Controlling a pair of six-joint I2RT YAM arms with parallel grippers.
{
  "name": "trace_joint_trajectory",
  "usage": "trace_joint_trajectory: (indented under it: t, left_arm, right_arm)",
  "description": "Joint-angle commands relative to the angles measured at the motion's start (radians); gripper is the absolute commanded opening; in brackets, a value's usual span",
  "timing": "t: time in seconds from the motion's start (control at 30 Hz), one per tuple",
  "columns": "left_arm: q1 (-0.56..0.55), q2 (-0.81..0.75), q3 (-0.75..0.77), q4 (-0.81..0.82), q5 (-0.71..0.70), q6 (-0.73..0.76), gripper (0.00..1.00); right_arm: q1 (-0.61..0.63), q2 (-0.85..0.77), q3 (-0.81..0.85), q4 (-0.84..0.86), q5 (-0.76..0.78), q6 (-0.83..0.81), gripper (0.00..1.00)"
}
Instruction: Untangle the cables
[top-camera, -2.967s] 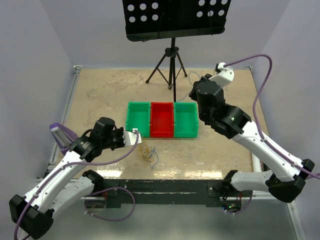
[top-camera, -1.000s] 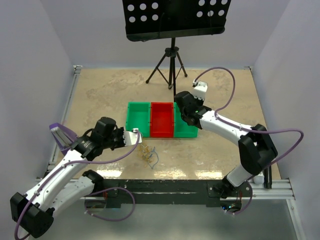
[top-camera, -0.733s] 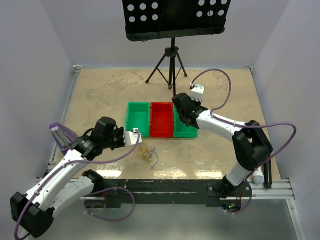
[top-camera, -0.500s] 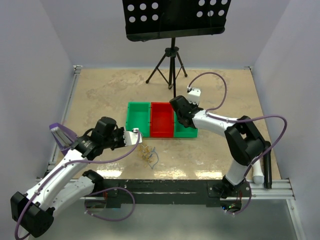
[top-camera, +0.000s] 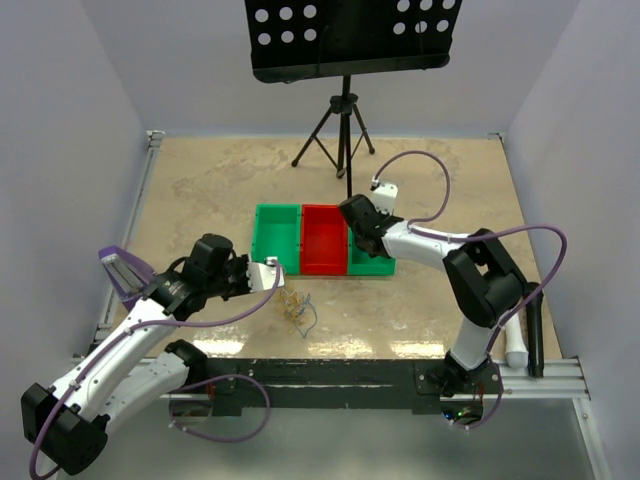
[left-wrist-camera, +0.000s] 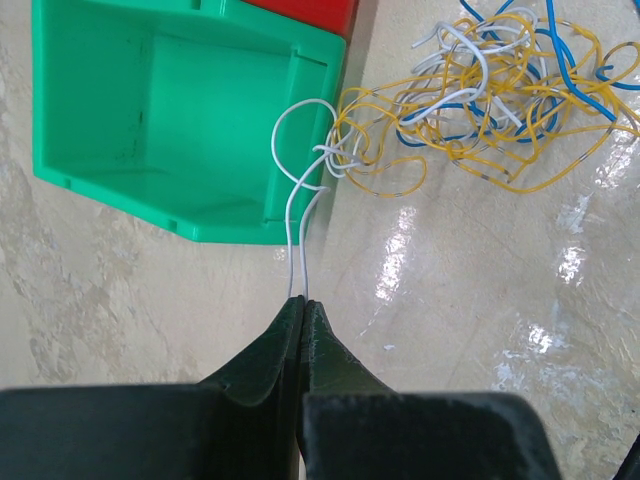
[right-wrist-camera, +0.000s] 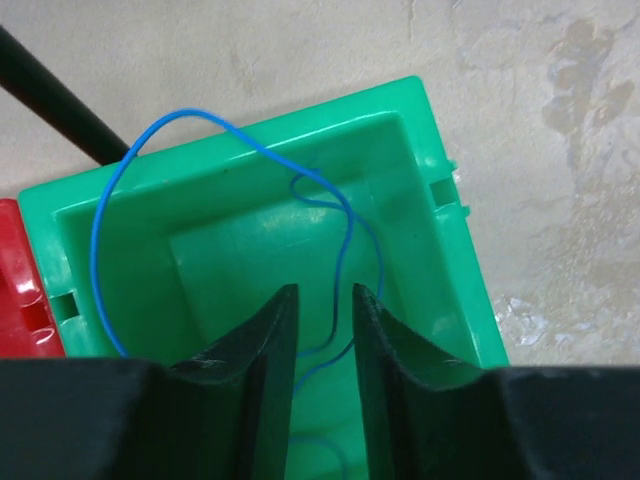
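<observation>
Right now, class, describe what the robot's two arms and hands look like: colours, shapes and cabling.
The left arm and right arm have white links joined by bulky black joints, with a thin purple hose looping along each. The left hand and right hand are black, each with two smooth fingers tapering to narrow tips.

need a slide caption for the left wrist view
Left gripper shut on a white cable leading into the tangle of cables beside a green bin.
</observation>
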Motion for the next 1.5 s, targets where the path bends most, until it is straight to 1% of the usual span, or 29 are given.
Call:
trace_joint_trajectory:
  t: [0.0,0.13,0.17,0.4,0.47,0.53,0.6,0.67,0.7,0.8,0.87,0.93,1.0,1.07,1.17,1.27,1.47]
  left_arm:
    - [0.003,-0.011,0.015,0.017,0.033,-0.012,0.0]
    - [0.003,-0.011,0.013,0.016,0.033,-0.014,0.0]
    - [0.003,-0.013,0.013,0.014,0.03,-0.012,0.0]
    - [0.003,-0.011,0.029,0.017,0.049,-0.032,0.0]
    - [0.003,-0.01,0.036,0.017,0.064,-0.045,0.0]
    - [0.003,-0.005,0.041,0.019,0.082,-0.058,0.0]
    - [0.004,-0.01,0.049,0.019,0.092,-0.072,0.0]
    - [0.003,-0.019,0.047,0.027,0.096,-0.078,0.0]
    - [0.003,-0.025,0.041,0.031,0.095,-0.078,0.0]
    - [0.003,-0.013,0.02,0.04,0.081,-0.08,0.0]
    - [0.003,0.004,0.012,0.039,0.064,-0.083,0.0]
    - [0.003,0.015,0.001,0.036,0.056,-0.084,0.0]
    - [0.003,0.013,-0.022,0.04,0.037,-0.083,0.0]
    - [0.003,0.001,-0.057,0.05,0.001,-0.08,0.0]
    - [0.004,-0.02,-0.088,0.047,-0.016,-0.066,0.0]
    - [0.003,-0.022,-0.106,0.047,-0.037,-0.054,0.0]
    - [0.003,0.0,-0.132,0.054,-0.054,-0.035,0.0]
  right_arm:
    - [-0.001,-0.06,0.048,-0.041,-0.044,0.026,0.39]
    - [-0.001,-0.16,0.016,-0.05,-0.082,0.043,0.53]
    - [-0.001,-0.18,0.011,-0.059,-0.084,0.043,0.55]
    - [-0.001,-0.331,-0.007,-0.092,-0.14,0.037,0.55]
    - [-0.001,-0.391,-0.032,-0.064,-0.183,0.012,0.54]
    - [0.008,-0.463,-0.085,-0.012,-0.258,-0.008,0.53]
    - [0.057,-0.546,-0.159,0.054,-0.314,-0.015,0.52]
    - [0.153,-0.588,-0.233,0.114,-0.323,-0.025,0.51]
    - [0.227,-0.597,-0.269,0.138,-0.337,-0.02,0.5]
    - [0.372,-0.579,-0.365,0.244,-0.377,0.001,0.49]
    - [0.439,-0.557,-0.423,0.31,-0.406,0.003,0.49]
    - [0.486,-0.531,-0.445,0.361,-0.407,0.0,0.48]
    - [0.509,-0.502,-0.446,0.392,-0.406,-0.014,0.49]
    - [0.514,-0.464,-0.44,0.422,-0.415,-0.035,0.5]
    - [0.517,-0.393,-0.425,0.461,-0.435,-0.072,0.52]
    - [0.523,-0.303,-0.385,0.424,-0.417,-0.075,0.51]
    - [0.583,-0.26,-0.403,0.415,-0.378,-0.054,0.5]
